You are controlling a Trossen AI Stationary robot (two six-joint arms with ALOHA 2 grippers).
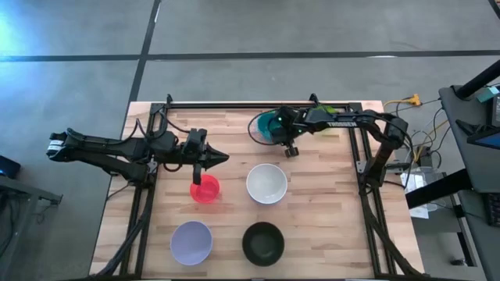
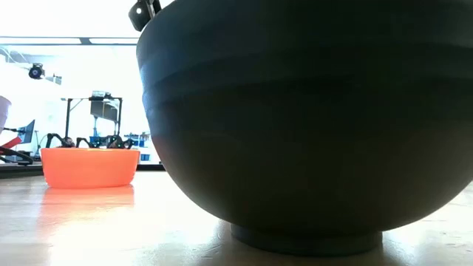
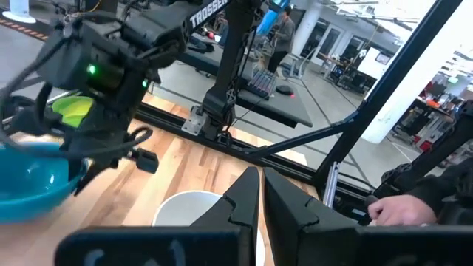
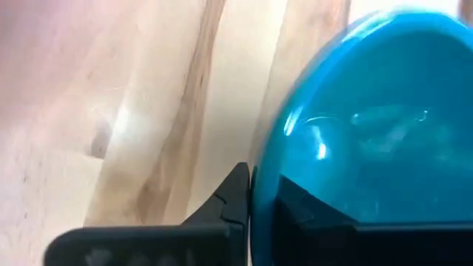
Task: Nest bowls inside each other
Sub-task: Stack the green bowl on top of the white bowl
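The right gripper is pinching the teal bowl's rim at the far edge of the wooden table. The left gripper, fingers nearly together and empty, is hovering above the red bowl. A person's hand is resting beyond the table.

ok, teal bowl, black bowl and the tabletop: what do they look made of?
Teal bowl: likely glossy plastic; sharp white glints on its smooth wall, with the right hand clamped on its rim.
Black bowl: probably plastic with a duller sheen; soft banded reflections, moulded foot ring.
Tabletop: wood, butcher-block style; pale glued strips with visible grain, lightly reflective finish.
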